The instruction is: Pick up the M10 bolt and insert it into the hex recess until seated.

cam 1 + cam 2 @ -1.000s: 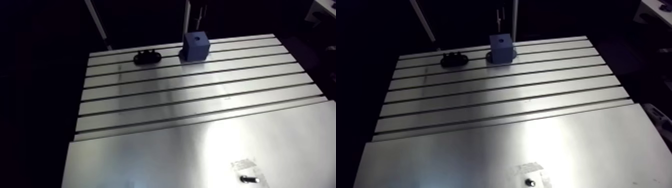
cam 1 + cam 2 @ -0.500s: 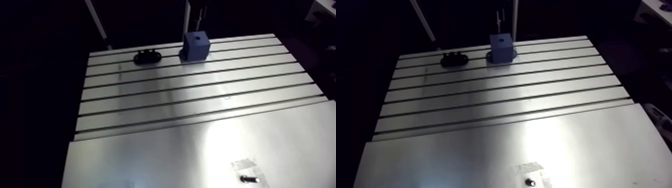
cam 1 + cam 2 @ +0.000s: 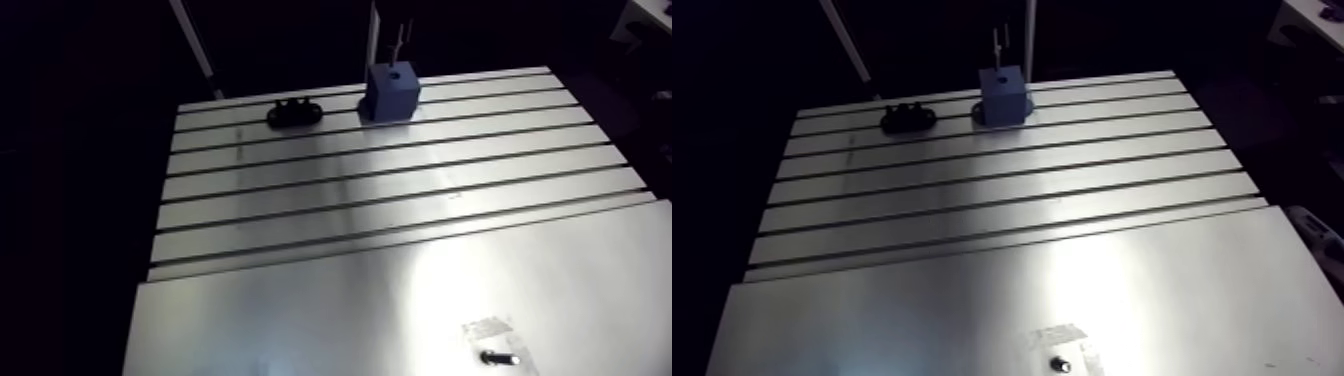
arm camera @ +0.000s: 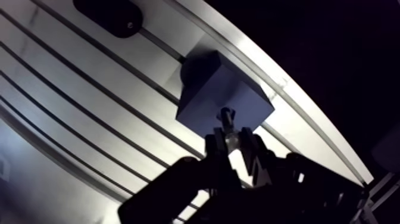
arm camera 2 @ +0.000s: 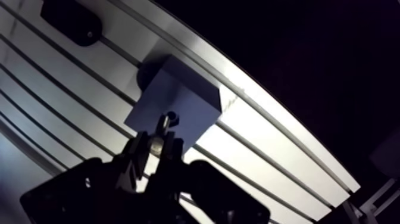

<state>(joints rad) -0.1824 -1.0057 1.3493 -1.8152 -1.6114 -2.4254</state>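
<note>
While the gripper (image 5: 156, 145) hangs over the blue block (image 3: 392, 92) at the tabletop's (image 3: 350, 200) far edge, its two fingers (image 4: 216, 145) are nearly together and clamped on a bolt (image 5: 161, 127), pinching it by the head end so that the shank sticks out beyond the fingertips towards the block's top face. In the wrist view the tip of the shank lies right at the small dark hole (image 5: 173, 115) in that face, a little to one side of it; whether the tip touches the block cannot be told. The block itself stands upright on the slotted part of the tabletop, close to the far edge and right of its middle. A flat black part (image 3: 294, 112) lies along the same far edge, just beside the block on the left and apart from it. A second bolt (image 3: 497, 357) stands upright on the smooth part of the tabletop near the near right corner, just beside a pale label (image 3: 487, 326), well apart from the block and the gripper.
</note>
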